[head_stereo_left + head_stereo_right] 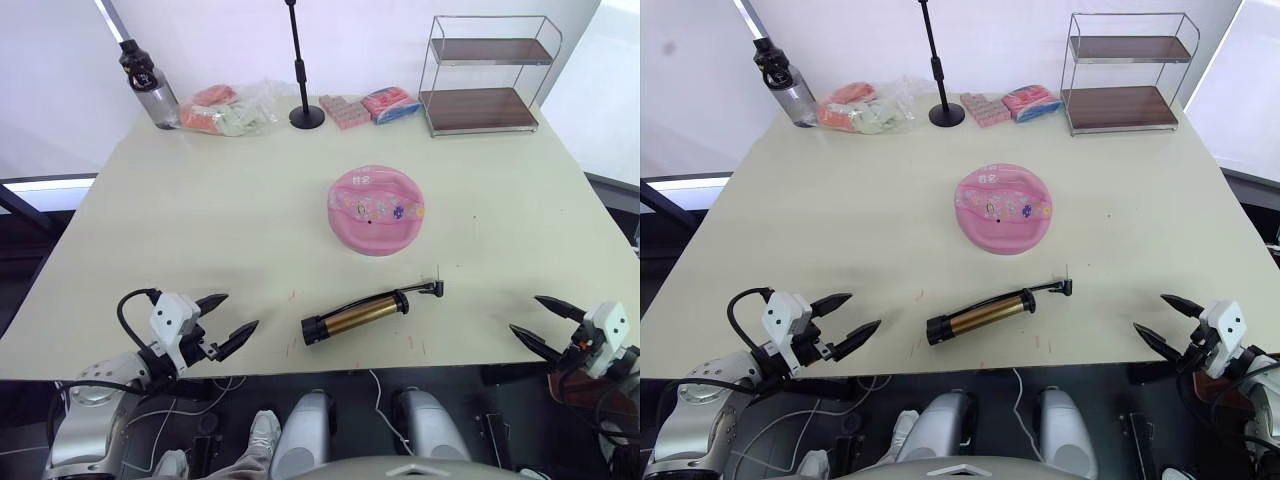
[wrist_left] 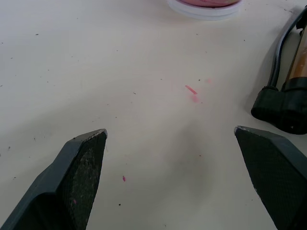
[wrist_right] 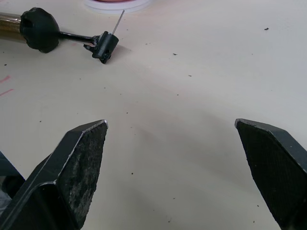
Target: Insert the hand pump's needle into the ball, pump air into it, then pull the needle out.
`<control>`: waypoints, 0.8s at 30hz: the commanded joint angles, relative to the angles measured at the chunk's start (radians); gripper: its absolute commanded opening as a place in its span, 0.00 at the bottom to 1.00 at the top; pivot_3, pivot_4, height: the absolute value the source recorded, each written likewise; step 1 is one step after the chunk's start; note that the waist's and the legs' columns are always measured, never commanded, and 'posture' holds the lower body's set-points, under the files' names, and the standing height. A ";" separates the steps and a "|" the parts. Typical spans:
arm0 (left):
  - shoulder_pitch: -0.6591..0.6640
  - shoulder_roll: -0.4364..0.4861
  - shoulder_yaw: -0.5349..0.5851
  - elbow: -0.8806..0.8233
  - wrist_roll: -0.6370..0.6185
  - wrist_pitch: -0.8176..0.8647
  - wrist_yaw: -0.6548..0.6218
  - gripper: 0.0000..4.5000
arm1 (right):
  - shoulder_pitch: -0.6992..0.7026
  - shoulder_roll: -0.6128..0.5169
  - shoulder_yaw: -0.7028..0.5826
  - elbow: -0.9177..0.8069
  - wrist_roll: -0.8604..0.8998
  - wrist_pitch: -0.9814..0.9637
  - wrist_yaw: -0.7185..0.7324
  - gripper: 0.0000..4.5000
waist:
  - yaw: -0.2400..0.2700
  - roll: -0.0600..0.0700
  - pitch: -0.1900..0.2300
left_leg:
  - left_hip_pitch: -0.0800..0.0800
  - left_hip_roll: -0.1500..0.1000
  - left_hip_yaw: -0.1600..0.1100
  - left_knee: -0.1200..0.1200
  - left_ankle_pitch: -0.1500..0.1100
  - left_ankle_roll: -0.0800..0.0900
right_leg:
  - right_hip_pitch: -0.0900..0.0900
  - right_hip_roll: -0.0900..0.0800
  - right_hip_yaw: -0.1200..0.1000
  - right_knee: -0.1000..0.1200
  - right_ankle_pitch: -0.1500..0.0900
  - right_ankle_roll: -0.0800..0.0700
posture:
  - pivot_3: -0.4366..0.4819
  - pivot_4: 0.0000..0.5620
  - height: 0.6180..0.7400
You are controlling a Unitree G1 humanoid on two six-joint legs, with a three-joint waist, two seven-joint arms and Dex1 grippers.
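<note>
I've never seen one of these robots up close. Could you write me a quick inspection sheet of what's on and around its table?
Surface: pale beige table, faint pink marks near the front edge.
Job's things: squashed pink rubber ball mid-table; bronze-gold hand pump lying nearer the robot, its thin metal needle pointing up, not in the ball.
Clutter: along the far edge, grey water bottle, bagged snacks, black stand pole, pink packets, two-tier wire shelf.
Claws: left claw and right claw open, empty, at the front edge.
Cables: black cable looping at the left wrist.
Surroundings: white wall behind.

Flattened ball (image 1: 1003, 209) mid-table, hand pump (image 1: 985, 312) lying nearer, needle (image 1: 1067, 272) seemingly upright, both grippers spread wide
</note>
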 commanded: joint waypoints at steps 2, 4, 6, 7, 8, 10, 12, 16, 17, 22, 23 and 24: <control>-0.004 0.003 0.010 0.018 0.004 -0.032 -0.013 1.00 | 0.001 -0.008 -0.026 -0.011 0.016 -0.015 -0.006 0.99 | 0.000 0.000 0.000 | 0.000 0.000 0.000 0.000 0.000 0.000 | 0.000 0.000 0.000 0.000 0.000 0.000 | 0.48 0.27 1.00; -0.004 0.001 0.016 0.029 -0.004 -0.040 -0.025 1.00 | 0.005 -0.008 -0.027 -0.024 0.020 -0.007 -0.010 0.99 | 0.000 0.000 0.000 | 0.000 0.000 0.000 0.000 0.000 0.000 | 0.000 0.000 0.000 0.000 0.000 0.000 | 0.48 0.27 1.00; -0.004 0.001 0.018 0.035 -0.003 -0.045 -0.029 1.00 | 0.006 -0.009 -0.027 -0.030 0.022 -0.003 -0.011 0.99 | 0.000 0.000 0.000 | 0.000 0.000 0.000 0.000 0.000 0.000 | 0.000 0.000 0.000 0.000 0.000 0.000 | 0.48 0.27 1.00; -0.003 0.001 0.018 0.036 -0.003 -0.047 -0.031 1.00 | 0.007 -0.009 -0.027 -0.031 0.023 -0.003 -0.012 0.99 | 0.000 0.000 0.000 | 0.000 0.000 0.000 0.000 0.000 0.000 | 0.000 0.000 0.000 0.000 0.000 0.000 | 0.48 0.27 1.00; -0.003 0.002 0.018 0.038 -0.003 -0.049 -0.032 1.00 | 0.007 -0.008 -0.028 -0.032 0.023 -0.002 -0.013 0.99 | 0.000 0.000 0.000 | 0.000 0.000 0.000 0.000 0.000 0.000 | 0.000 0.000 0.000 0.000 0.000 0.000 | 0.48 0.27 1.00; -0.002 0.003 0.018 0.041 -0.001 -0.054 -0.035 1.00 | 0.010 -0.008 -0.029 -0.034 0.024 -0.002 -0.016 0.99 | 0.000 0.000 0.000 | 0.000 0.000 0.000 0.000 0.000 0.000 | 0.000 0.000 0.000 0.000 0.000 0.000 | 0.48 0.27 1.00; -0.003 0.004 0.019 0.045 -0.002 -0.056 -0.038 1.00 | 0.012 -0.008 -0.029 -0.037 0.025 0.000 -0.018 0.99 | 0.000 0.000 0.000 | 0.000 0.000 0.000 0.000 0.000 0.000 | 0.000 0.000 0.000 0.000 0.000 0.000 | 0.48 0.27 1.00; -0.011 0.007 0.017 0.053 -0.001 -0.064 -0.048 1.00 | 0.023 -0.007 -0.030 -0.055 0.029 0.005 -0.022 0.99 | 0.000 0.000 0.000 | 0.000 0.000 0.000 0.000 0.000 0.000 | 0.000 0.000 0.000 0.000 0.000 0.000 | 0.48 0.27 1.00; -0.021 0.014 0.009 0.056 0.006 -0.068 -0.055 1.00 | 0.040 -0.009 -0.030 -0.086 0.042 0.022 -0.014 0.99 | 0.000 0.000 0.000 | 0.000 0.000 0.000 0.000 0.000 0.000 | 0.000 0.000 0.000 0.000 0.000 0.000 | 0.48 0.27 1.00; -0.084 0.039 -0.016 0.057 0.002 -0.039 -0.094 1.00 | 0.120 -0.027 -0.040 -0.238 0.101 0.095 0.011 0.99 | 0.003 0.001 -0.001 | 0.000 0.000 -0.001 0.000 0.000 0.000 | 0.000 0.000 0.000 0.000 0.000 0.000 | 0.48 0.27 1.00; -0.106 0.042 -0.024 0.053 -0.005 -0.027 -0.103 1.00 | 0.137 -0.032 -0.048 -0.278 0.119 0.116 0.011 0.99 | 0.004 0.001 -0.001 | 0.000 0.000 0.000 0.000 0.000 0.000 | 0.000 0.000 0.000 0.000 0.000 0.000 | 0.48 0.27 1.00; -0.132 0.043 -0.036 0.052 -0.007 -0.014 -0.108 1.00 | 0.158 -0.039 -0.052 -0.318 0.134 0.135 0.020 0.99 | 0.006 0.001 -0.001 | 0.000 0.000 0.000 0.000 0.000 0.000 | 0.000 0.000 0.000 0.000 0.000 0.000 | 0.48 0.27 1.00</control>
